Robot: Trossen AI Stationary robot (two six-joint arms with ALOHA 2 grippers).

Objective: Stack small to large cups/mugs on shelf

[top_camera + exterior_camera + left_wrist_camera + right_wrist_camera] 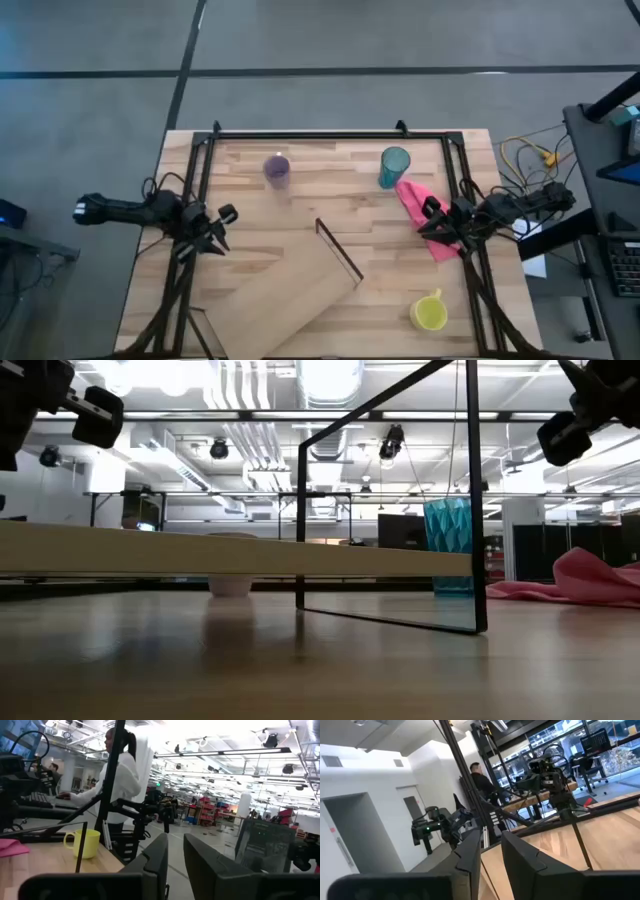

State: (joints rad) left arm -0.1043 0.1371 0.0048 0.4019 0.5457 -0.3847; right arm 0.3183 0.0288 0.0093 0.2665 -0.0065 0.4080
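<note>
Left to right in the high view:

1. The left gripper [207, 232] sits at the left edge of the desk [330, 195], at mid-height of the frame. Its fingers are slightly apart, with a narrow gap visible between them in the left wrist view. It holds nothing and touches none of the cups.

2. The shelf [285, 295] stands on the desk, running diagonally from the lower left toward the centre. Its thin dark frame [338, 249] stands upright at the end nearest the centre. In the low view the board [235, 557] crosses the frame from the left, and the metal frame [390, 510] rises at its right end.

3. The purple cup [276, 169] stands upright in the upper centre-left, well apart from the shelf.

4. The teal tumbler [394, 166] stands upright in the upper centre-right. A pink cloth [428, 225] lies just beside it, extending down and to the right.

5. The yellow mug [430, 312] stands at the lower right, apart from the shelf end. Its handle points toward the upper right.

6. The right gripper [432, 222] is over the pink cloth at the right, at mid-height. Its fingers are slightly apart, as shown in the right wrist view. It holds nothing.

No cup is on the shelf. A person [122, 780] stands beyond the desk in the left wrist view.
</note>
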